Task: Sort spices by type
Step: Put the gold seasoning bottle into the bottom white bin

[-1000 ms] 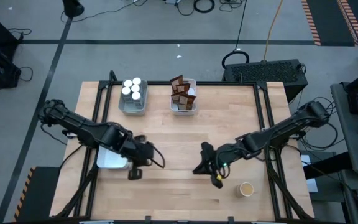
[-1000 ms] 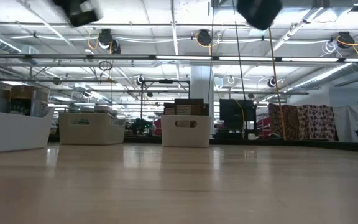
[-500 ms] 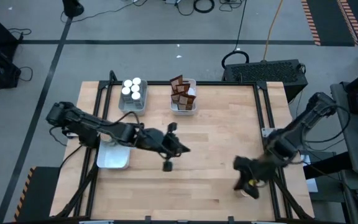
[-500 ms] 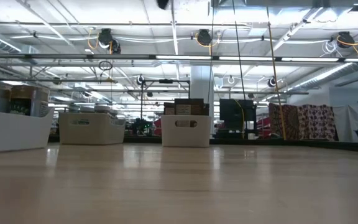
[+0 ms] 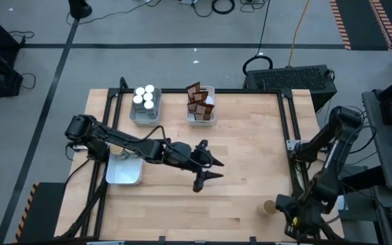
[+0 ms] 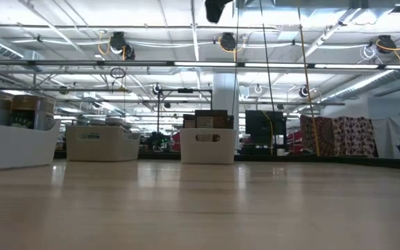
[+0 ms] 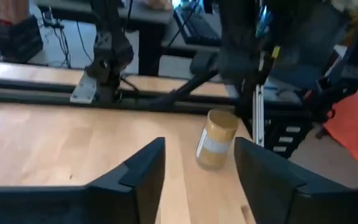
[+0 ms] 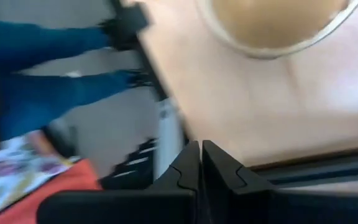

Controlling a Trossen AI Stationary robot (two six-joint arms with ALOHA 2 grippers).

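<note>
Left gripper: my fingers parted, empty, above mid-bench
Right gripper: my fingers closed, empty, beside amber-topped jar
Amber-topped jar: upright near bench right front corner
White-topped jars, brown packets: in far trays

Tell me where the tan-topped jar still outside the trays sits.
In the high view, the round tan-topped jar stands alone on the wooden table, near its front right corner, beside the shut right gripper.

Overhead looks straight down, low view skims level across the table — both wrists share the amber-topped jar.
</note>
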